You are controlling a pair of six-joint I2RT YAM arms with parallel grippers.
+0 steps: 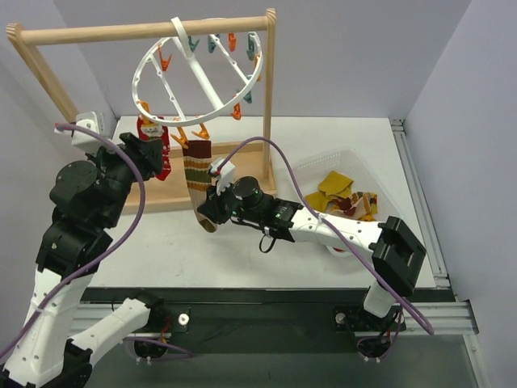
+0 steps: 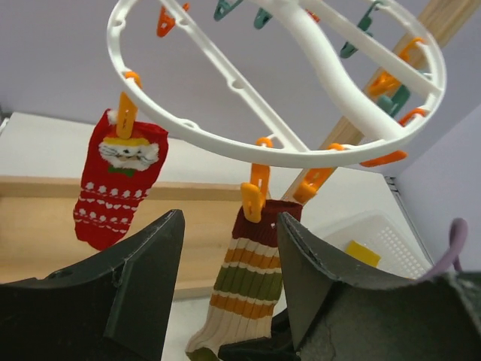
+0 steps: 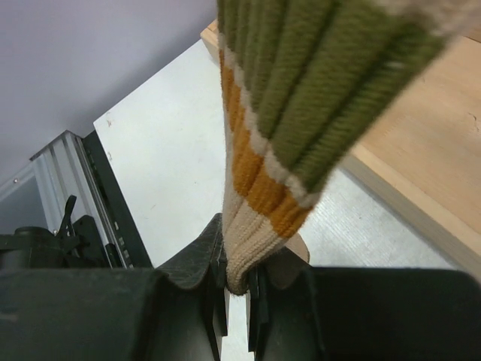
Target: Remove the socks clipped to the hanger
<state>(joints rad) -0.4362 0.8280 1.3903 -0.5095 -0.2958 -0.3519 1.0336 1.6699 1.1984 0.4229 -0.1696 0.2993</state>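
The white ring hanger (image 1: 198, 74) hangs from the wooden rack's top bar. Two socks are clipped to it: a red sock with a white pattern (image 1: 160, 153) (image 2: 120, 177) and a striped brown, orange, green and cream sock (image 1: 199, 179) (image 2: 252, 282). My right gripper (image 1: 212, 212) is shut on the lower end of the striped sock (image 3: 263, 188), which is still held at the top by an orange clip (image 2: 254, 192). My left gripper (image 1: 153, 153) is open and empty, just below the hanger, near the red sock.
The wooden rack (image 1: 145, 32) has a base board (image 1: 161, 194) on the table and an upright post (image 1: 269, 97) behind my right arm. A clear mesh basket (image 1: 323, 166) at the right holds several loose socks (image 1: 343, 194).
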